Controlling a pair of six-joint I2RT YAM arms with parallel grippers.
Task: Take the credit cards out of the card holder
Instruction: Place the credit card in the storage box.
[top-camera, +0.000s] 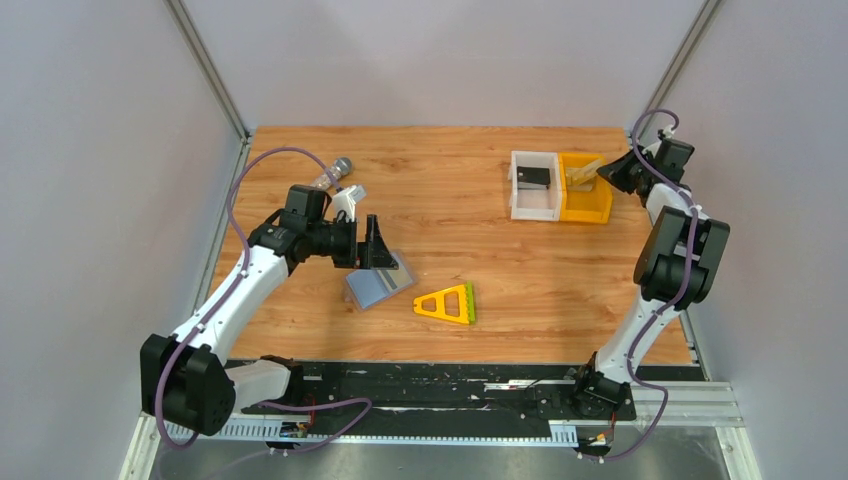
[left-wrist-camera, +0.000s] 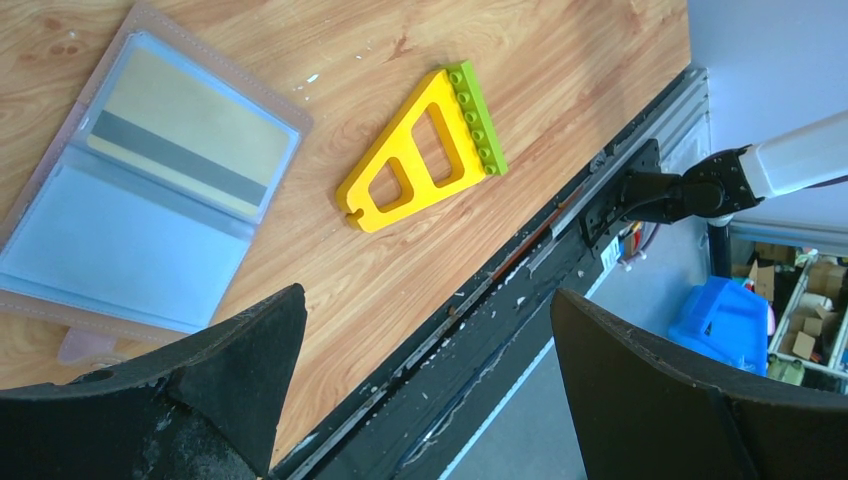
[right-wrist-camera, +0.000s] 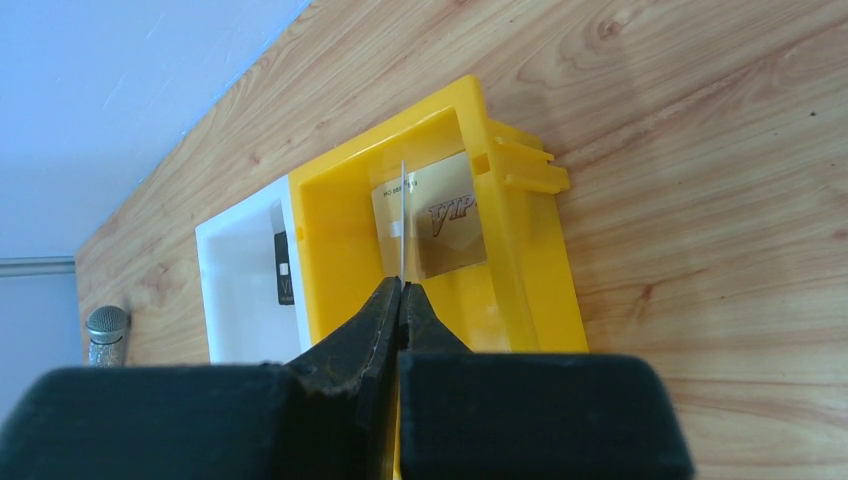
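The card holder (top-camera: 380, 285) lies open and flat on the table. In the left wrist view it (left-wrist-camera: 120, 235) shows clear sleeves, and a tan card with a grey stripe (left-wrist-camera: 185, 135) sits in the upper sleeve. My left gripper (top-camera: 380, 245) is open and empty, well above the holder's far edge; its fingers (left-wrist-camera: 250, 350) hold nothing. My right gripper (right-wrist-camera: 402, 285) is shut on a thin card seen edge-on (right-wrist-camera: 402, 215), over the yellow bin (right-wrist-camera: 525, 270). A gold card (right-wrist-camera: 450, 215) lies inside that bin. The right gripper (top-camera: 606, 172) is at the bin's far right.
A white bin (top-camera: 532, 210) beside the yellow bin (top-camera: 585, 216) holds a black card (top-camera: 534, 177). A yellow-and-green triangular frame (top-camera: 448, 303) lies right of the holder, also in the left wrist view (left-wrist-camera: 425, 145). A microphone (top-camera: 335, 170) lies far left. The table's front rail is near.
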